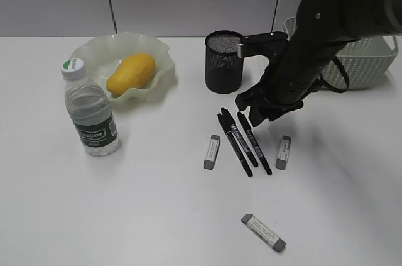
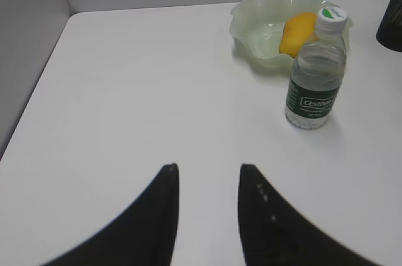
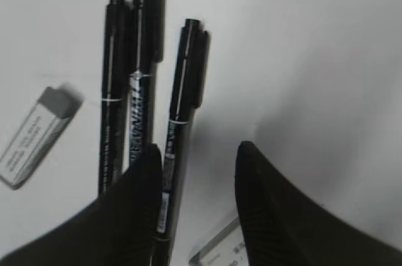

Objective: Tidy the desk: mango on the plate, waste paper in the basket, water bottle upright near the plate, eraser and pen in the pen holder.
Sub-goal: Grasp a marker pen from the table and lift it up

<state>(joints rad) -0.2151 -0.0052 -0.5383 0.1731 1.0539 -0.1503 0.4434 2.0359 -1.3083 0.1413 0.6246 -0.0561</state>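
The yellow mango lies in the wavy green plate. Beside the plate, the water bottle stands upright. Three black pens lie side by side in front of the black mesh pen holder. Three grey erasers lie around them: one left, one right, one nearer the front. My right gripper hovers open just above the pens; its left finger overlaps them, and the rightmost pen runs along its inner side. My left gripper is open over bare desk. No waste paper shows.
The pale green basket stands at the back right, partly behind my right arm. In the left wrist view the bottle, plate and mango lie ahead to the right. A grey wall borders the desk's left edge.
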